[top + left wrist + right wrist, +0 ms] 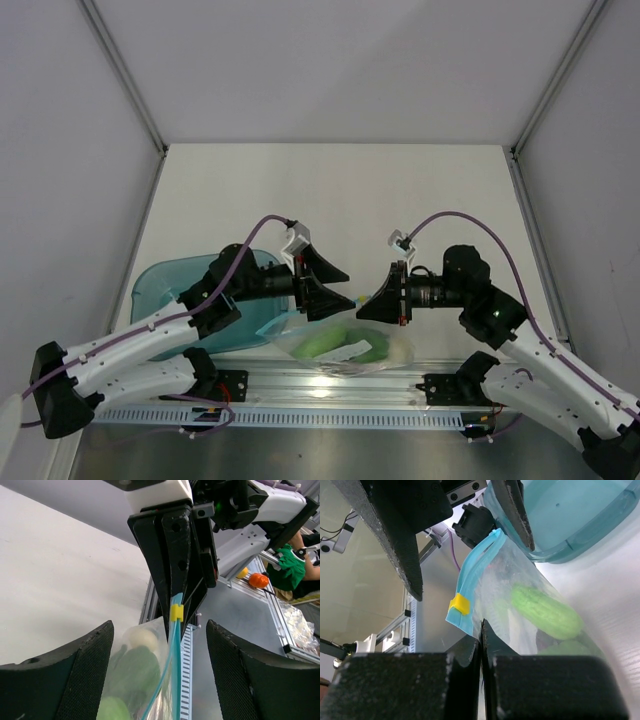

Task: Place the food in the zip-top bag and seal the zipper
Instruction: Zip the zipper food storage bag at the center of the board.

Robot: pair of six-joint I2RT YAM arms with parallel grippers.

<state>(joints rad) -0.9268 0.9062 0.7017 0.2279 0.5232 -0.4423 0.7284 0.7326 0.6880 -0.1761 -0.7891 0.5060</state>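
The clear zip-top bag hangs between the two grippers above the table's near edge, with green food inside. My right gripper is shut on the bag's corner, just below the end of the light-blue zipper and its yellow slider. A long green vegetable shows through the plastic. My left gripper is open, its fingers standing either side of the zipper without touching it. Toward the left wrist camera the strip's two sides part slightly.
The teal tray sits on the table behind the left arm, close to the left fingers in the right wrist view. An aluminium rail runs along the near edge under the bag.
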